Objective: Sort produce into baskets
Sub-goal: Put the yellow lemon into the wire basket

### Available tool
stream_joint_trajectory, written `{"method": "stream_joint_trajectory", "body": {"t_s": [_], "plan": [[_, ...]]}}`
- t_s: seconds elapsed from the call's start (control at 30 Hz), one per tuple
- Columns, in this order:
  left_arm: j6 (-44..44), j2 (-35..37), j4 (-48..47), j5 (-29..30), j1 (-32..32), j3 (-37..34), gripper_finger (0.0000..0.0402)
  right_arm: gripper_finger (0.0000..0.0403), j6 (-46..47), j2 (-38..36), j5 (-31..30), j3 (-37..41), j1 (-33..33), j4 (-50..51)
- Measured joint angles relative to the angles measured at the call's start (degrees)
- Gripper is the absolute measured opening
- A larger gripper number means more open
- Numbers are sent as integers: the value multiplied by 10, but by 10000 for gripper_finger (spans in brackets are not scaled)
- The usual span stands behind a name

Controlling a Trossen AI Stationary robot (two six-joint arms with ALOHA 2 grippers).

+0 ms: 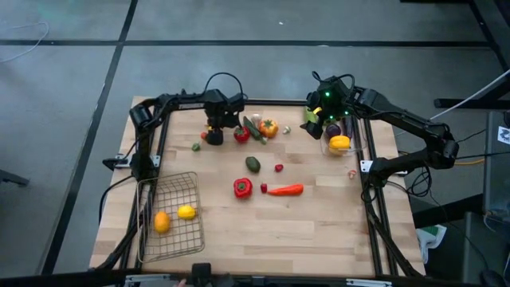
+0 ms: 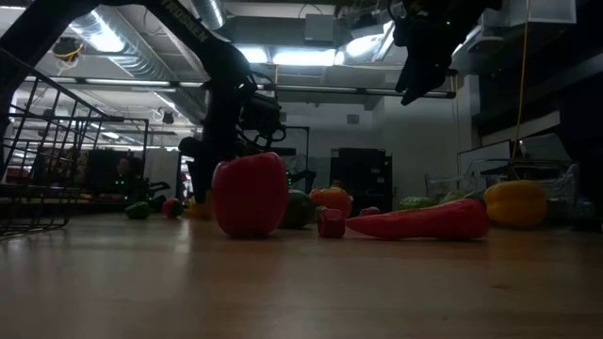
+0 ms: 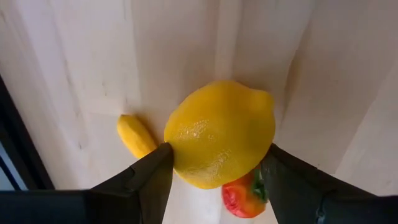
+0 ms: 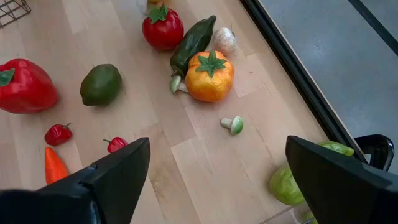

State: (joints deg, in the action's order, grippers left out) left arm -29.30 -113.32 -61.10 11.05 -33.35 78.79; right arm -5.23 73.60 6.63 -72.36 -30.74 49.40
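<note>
From above, the wire basket [image 1: 171,217] holds two yellow-orange pieces, and the clear bin [image 1: 341,137], directly beneath the right end effector [image 1: 327,102], holds a yellow pepper [image 1: 339,143] and something purple, so I judge the sorting well short of half done. Loose on the counter [image 1: 319,227] are a red pepper [image 1: 242,187], a carrot [image 1: 284,190], a dark green piece [image 1: 253,164] and a cluster just beside the left end effector [image 1: 215,127]. From counter height, the red pepper and carrot lie in front, with the right end effector raised high above them. The left wrist shows its own fingers set on either side of a lemon [image 3: 221,132], close against it; whether it is firmly gripped I cannot tell; a small yellow piece [image 3: 135,135] and a red one [image 3: 244,196] crowd alongside. The right wrist shows its fingers spread wide and empty, an orange tomato [image 4: 209,76] and a green chilli [image 4: 193,42] ahead.
</note>
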Motion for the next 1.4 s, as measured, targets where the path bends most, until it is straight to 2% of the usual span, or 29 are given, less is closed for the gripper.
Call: {"method": "stream_joint_trajectory", "body": {"t_s": [0.17, 0.47, 0.7, 0.97, 1.2, 1.4], "plan": [[19, 5, -18, -21, 11, 23, 219, 372, 0, 0, 0, 0, 0, 0], [55, 57, -49, -13, 39, 41, 218, 372, 0, 0, 0, 0, 0, 0], [128, 107, -142, -11, 80, 42, 218, 372, 0, 0, 0, 0, 0, 0], [268, 197, -244, -29, 162, 43, 219, 372, 0, 0, 0, 0, 0, 0], [457, 270, -256, -81, 261, 43, 219, 372, 0, 0, 0, 0, 0, 0], [595, 287, -257, -97, 375, 43, 219, 372, 0, 0, 0, 0, 0, 0]]}}
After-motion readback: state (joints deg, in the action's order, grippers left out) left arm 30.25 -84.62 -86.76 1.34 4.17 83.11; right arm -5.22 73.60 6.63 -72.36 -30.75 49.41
